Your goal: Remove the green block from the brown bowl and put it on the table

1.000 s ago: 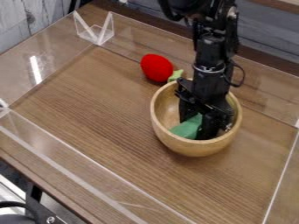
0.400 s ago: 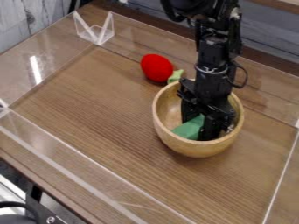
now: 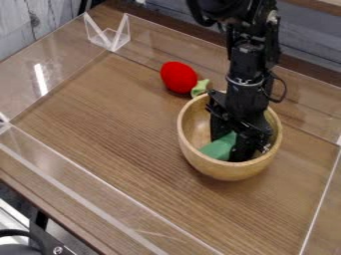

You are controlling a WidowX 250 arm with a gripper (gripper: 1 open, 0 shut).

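- Reaching into the brown bowl from above, our claw sits low inside the rim, clenched as far as we can judge; its tips are hard to make out.
- The green block lies in the bowl, right beside and partly behind the claw; we cannot tell whether it is pinched or merely touched.
- If the tips are pressing on the block instead of gripping it, lifting would likely leave it behind.
- The bowl wall stands close around the claw, so a sideways move could shove or tip the bowl across the counter.
- A weak hold on one end could let the block twist loose and drop back in as it passes the rim.
- Beyond the bowl from the claw sits the red toy; swinging that way while low might knock it.
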